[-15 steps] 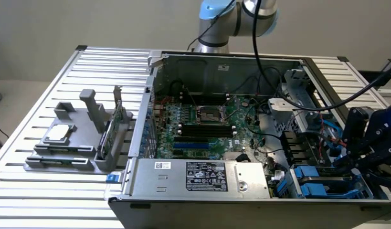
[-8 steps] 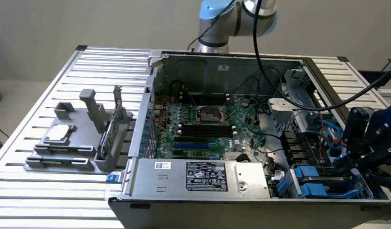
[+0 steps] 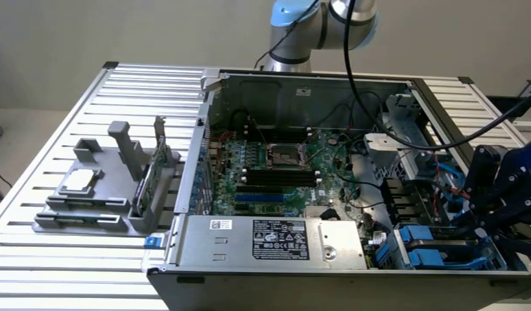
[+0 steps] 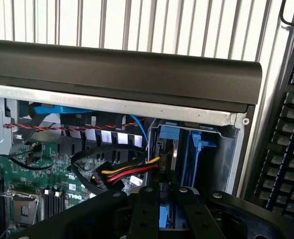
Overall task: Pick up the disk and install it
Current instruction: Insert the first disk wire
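From the exterior view's left I see a grey fixture on the slatted table, with a small square silver chip resting on it. At the centre sits the open computer case, its green motherboard exposed above a silver power supply box bearing stickers. At the lower right, my gripper hangs just over the drive bays, where the disk in its blue carrier sits low in the case corner, directly beneath the hand. In the wrist view the carrier's blue rails run straight away from the fingers, which look pressed close together, apparently holding the black power connector with the yellow and red wires.
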{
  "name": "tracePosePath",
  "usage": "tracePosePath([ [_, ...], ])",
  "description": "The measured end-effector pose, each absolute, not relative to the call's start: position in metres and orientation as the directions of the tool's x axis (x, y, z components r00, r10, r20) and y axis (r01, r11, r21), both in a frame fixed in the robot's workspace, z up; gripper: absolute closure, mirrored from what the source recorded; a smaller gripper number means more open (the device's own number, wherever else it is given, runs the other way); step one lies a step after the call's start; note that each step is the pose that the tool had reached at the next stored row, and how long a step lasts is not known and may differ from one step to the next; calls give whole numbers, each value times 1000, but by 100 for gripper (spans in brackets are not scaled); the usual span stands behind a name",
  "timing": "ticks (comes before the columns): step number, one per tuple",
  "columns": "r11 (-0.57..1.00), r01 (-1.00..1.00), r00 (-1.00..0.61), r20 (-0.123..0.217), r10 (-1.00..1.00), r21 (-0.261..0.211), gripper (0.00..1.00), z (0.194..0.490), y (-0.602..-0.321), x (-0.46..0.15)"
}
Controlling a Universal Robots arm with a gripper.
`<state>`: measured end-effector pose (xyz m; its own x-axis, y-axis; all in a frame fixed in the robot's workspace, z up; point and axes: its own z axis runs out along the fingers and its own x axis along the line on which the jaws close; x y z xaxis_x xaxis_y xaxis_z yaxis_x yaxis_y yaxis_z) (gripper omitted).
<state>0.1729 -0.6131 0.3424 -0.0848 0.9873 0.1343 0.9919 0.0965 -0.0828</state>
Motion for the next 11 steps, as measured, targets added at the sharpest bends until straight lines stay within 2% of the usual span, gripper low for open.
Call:
tracePosePath([
  [11, 82, 993, -71, 128, 989, -83, 82, 341, -609, 173],
])
